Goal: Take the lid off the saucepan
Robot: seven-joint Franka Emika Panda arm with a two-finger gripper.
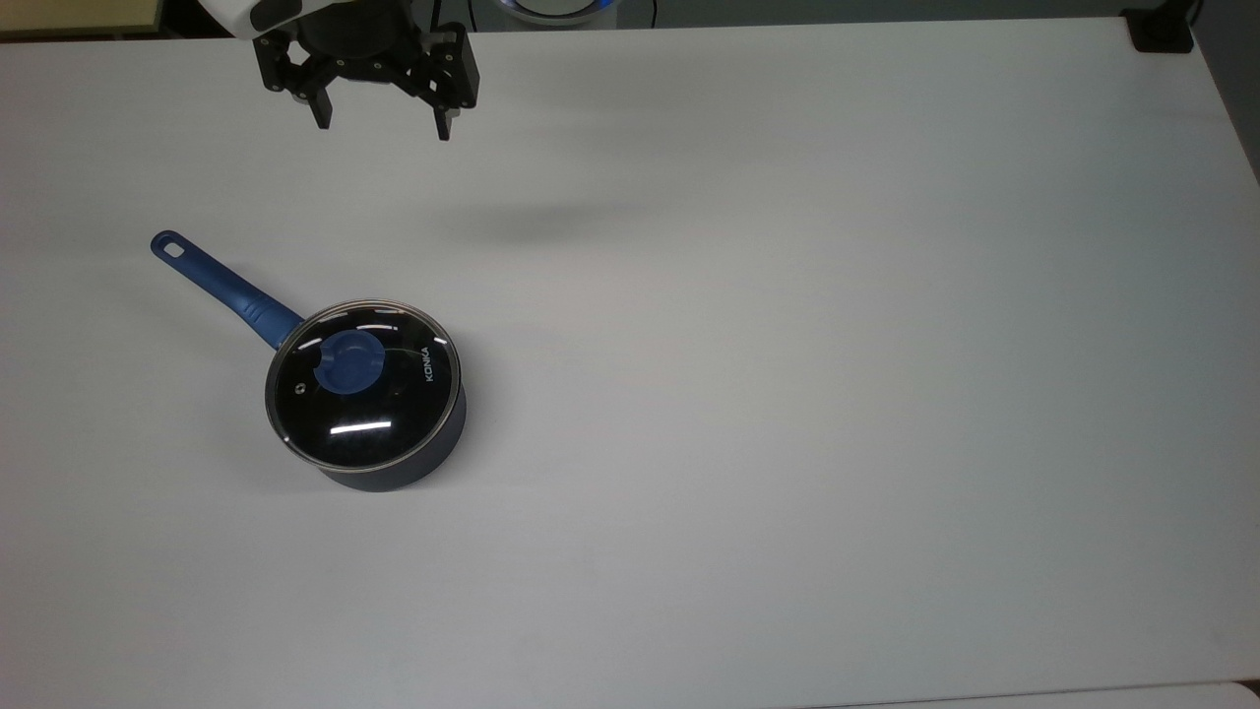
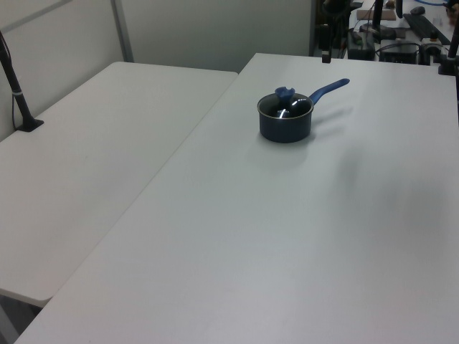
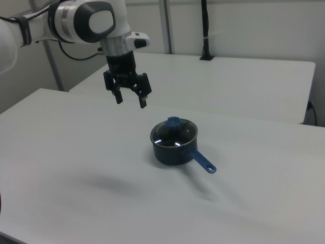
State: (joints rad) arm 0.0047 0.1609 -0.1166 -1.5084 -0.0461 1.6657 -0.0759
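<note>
The saucepan (image 1: 394,463) is seen standing on the white table (image 1: 787,394), in the left half of the top view. Its long blue handle (image 1: 221,286) is pointed toward the top view's upper left. The lid (image 1: 364,382) is seated flat on the saucepan's rim, with its blue knob (image 1: 346,361) at the centre and white lettering near its right edge in the top view. The gripper (image 1: 381,126) is held in the air well apart from the saucepan, near the top edge of the top view; in the right view it (image 3: 131,100) is seen above and to the left of the saucepan (image 3: 172,147). Its jaws are spread wide and nothing is held between them.
</note>
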